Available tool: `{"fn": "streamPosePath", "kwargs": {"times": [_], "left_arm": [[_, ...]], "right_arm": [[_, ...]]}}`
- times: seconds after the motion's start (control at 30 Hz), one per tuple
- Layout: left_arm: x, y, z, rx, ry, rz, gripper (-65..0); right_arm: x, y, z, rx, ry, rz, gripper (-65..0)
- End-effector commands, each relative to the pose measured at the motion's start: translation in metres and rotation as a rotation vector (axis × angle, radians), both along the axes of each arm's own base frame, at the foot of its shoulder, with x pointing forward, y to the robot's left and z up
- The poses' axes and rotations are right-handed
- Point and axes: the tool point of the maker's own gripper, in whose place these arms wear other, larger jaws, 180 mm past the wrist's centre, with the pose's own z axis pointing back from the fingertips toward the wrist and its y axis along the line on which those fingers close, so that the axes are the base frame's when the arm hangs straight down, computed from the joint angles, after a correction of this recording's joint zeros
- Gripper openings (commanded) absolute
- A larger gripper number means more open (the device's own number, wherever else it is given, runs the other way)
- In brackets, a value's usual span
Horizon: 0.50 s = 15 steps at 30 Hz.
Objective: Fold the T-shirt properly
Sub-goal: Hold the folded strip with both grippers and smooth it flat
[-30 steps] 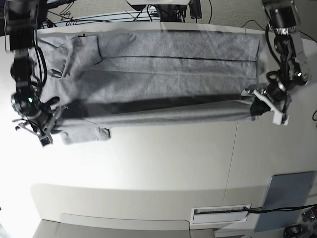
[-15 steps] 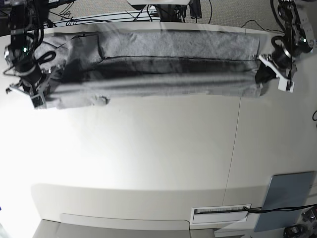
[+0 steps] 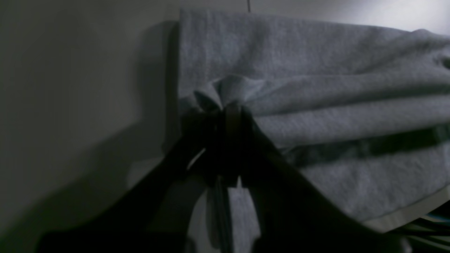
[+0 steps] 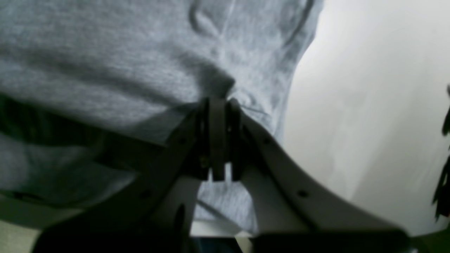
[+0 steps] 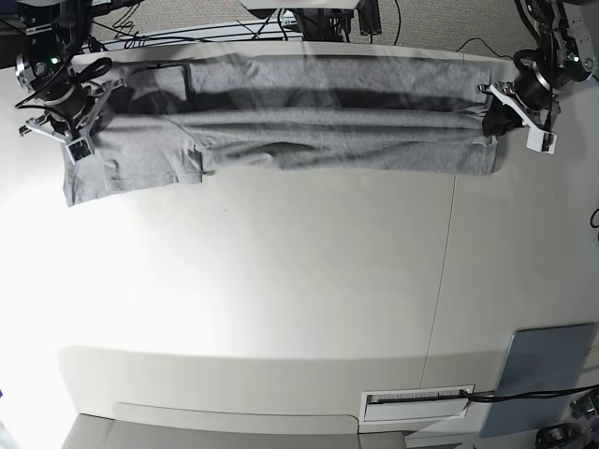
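The grey T-shirt (image 5: pixel 309 131) lies stretched in a long folded band across the far side of the table. No lettering shows. My left gripper (image 5: pixel 494 114) is shut on the shirt's right end; in the left wrist view (image 3: pixel 230 107) its fingers pinch a bunched fold of grey cloth (image 3: pixel 316 88). My right gripper (image 5: pixel 75 122) is shut on the shirt's left end by a sleeve; in the right wrist view (image 4: pixel 218 103) its fingers pinch the cloth (image 4: pixel 123 52).
A blue-grey flat panel (image 5: pixel 538 379) lies at the near right corner. A white slotted plate (image 5: pixel 416 404) sits at the near edge. Cables (image 5: pixel 234 23) and equipment run behind the table's far edge.
Both grippers have carried the shirt's near edge away toward the far side of the table, folding it over the rest. The band is now narrower and lies further back.
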Motion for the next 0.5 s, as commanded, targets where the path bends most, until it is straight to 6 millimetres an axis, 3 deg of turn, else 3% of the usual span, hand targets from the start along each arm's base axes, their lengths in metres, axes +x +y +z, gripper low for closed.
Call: {"fn": "streamPosePath", "kwargs": {"times": [0.0, 0.37, 0.47], "left_arm": [[0.005, 0.01, 0.01, 0.03, -0.028, 0.005, -65.0], [0.003, 0.01, 0.007, 0.032, -0.009, 0.0, -65.0], [0.002, 0.01, 0.007, 0.033, -0.008, 0.0, -65.0]], "right_arm": [[0.005, -0.01, 0.012, -0.051, -0.025, -0.003, -65.0], [-0.006, -0.02, 0.008, -0.108, 0.02, -0.022, -65.0], [-0.01, -0.012, 0.003, -0.102, 0.064, 0.056, -65.0]]}}
